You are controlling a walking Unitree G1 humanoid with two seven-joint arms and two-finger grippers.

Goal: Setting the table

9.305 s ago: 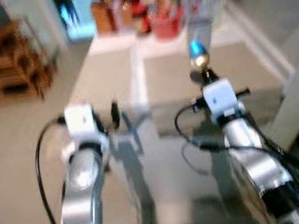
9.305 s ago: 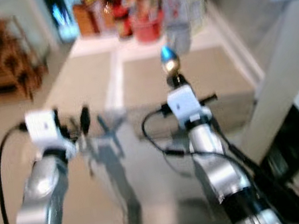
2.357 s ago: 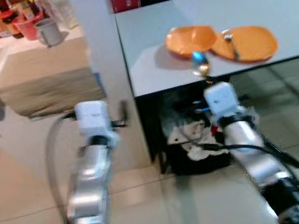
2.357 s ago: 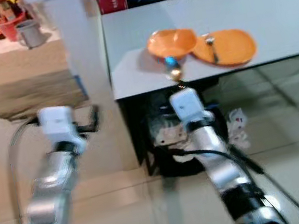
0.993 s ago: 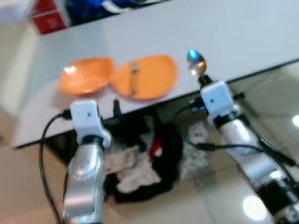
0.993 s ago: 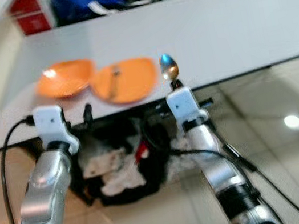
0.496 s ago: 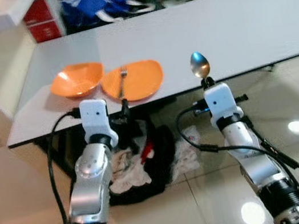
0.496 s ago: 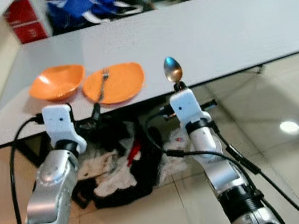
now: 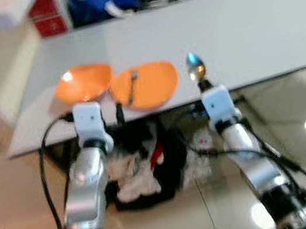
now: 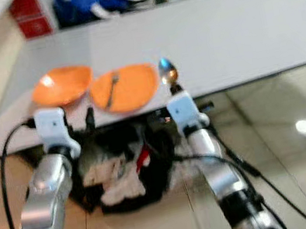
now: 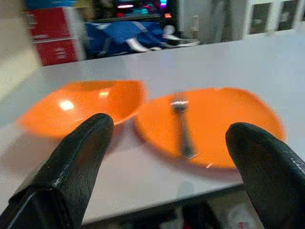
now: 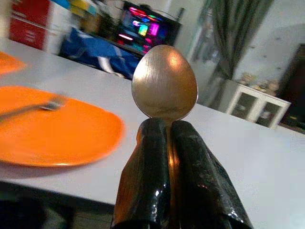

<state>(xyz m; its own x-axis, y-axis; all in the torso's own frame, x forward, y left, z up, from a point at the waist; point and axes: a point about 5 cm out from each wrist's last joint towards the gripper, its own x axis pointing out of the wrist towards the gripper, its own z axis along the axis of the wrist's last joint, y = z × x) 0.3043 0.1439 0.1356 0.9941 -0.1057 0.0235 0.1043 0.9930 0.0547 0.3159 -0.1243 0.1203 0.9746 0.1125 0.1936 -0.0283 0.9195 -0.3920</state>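
I hold a spoon [image 12: 165, 82] in my right gripper [image 12: 167, 157]. My two black fingers are pressed tight on its handle, and the round end points up. My left gripper [image 11: 167, 157] is spread wide with nothing in it, just in front of the table [image 9: 256, 25] edge.

On the table sit an orange bowl [image 9: 82, 82] and an orange plate [image 9: 146, 84], touching each other. A fork [image 9: 131, 86] lies on the plate.

I think my job now is to put the spoon down by the plate. To do it well, I should get closer, reach over the edge, tip the spoon flat, bring it low, and then let go.

The pictures from my head are blurry. My fingers hide the spoon's handle. A dark heap [image 9: 146, 175] sits under the table, and I cannot tell what it is.
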